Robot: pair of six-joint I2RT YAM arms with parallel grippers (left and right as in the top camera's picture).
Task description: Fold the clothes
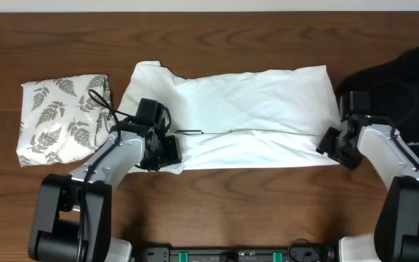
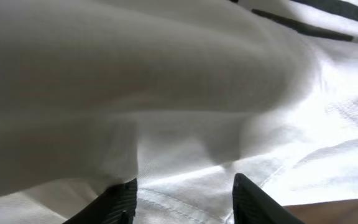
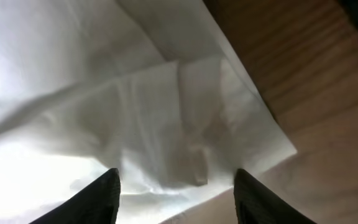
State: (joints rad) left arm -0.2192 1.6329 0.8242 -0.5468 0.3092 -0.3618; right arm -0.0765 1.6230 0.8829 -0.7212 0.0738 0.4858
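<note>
Closest to me, both arms sit at the near hem of the T-shirt (image 1: pixel 253 109). My left pincer (image 1: pixel 162 153) is at its near-left corner. Its wrist view shows the jaws apart, with the hem lying loose between them and a fold of cloth rising above. My right pincer (image 1: pixel 338 145) is at the near-right corner, jaws also apart and hovering over the layered corner, gripping nothing. Beyond them the shirt lies as a long band across the middle of the surface (image 1: pixel 268 211), an edge of the black chest print showing. I judge the lengthwise fold done and the crosswise folds left to do. A folded fern-print cloth (image 1: pixel 60 120) lies to the left and a black garment (image 1: pixel 406 73) at far right.
</note>
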